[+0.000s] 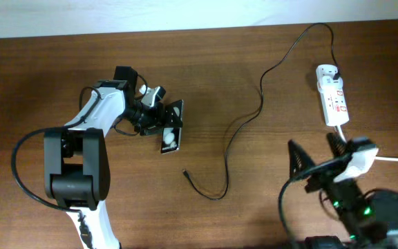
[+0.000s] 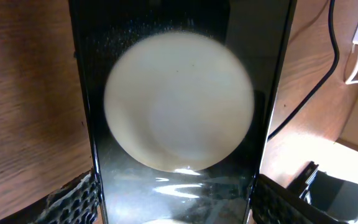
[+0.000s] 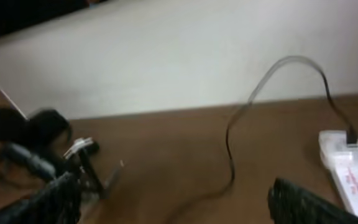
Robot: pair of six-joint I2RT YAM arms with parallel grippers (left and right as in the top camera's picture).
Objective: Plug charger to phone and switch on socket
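Glossy black phone (image 1: 175, 117) clamped in our left gripper (image 1: 162, 126), at the left of the brown wood-grain table (image 1: 47, 83).
Our ribbed pads (image 2: 73, 199) press its long edges, and a picture of round white shapes fills the screen. The thin charger (image 1: 230, 142) curls loose, tip apart from the phone, plug on the white oblong socket (image 1: 332, 97). Our right gripper (image 1: 318, 158) gapes wide, holding nothing.

The phone (image 1: 172, 128) sits between the fingers of my left gripper (image 1: 156, 119). The charger (image 1: 244, 124) lies on the table (image 1: 47, 69), with its free tip between both grippers. Its far end meets the socket (image 1: 332, 97), just ahead of my right gripper (image 1: 318, 158).
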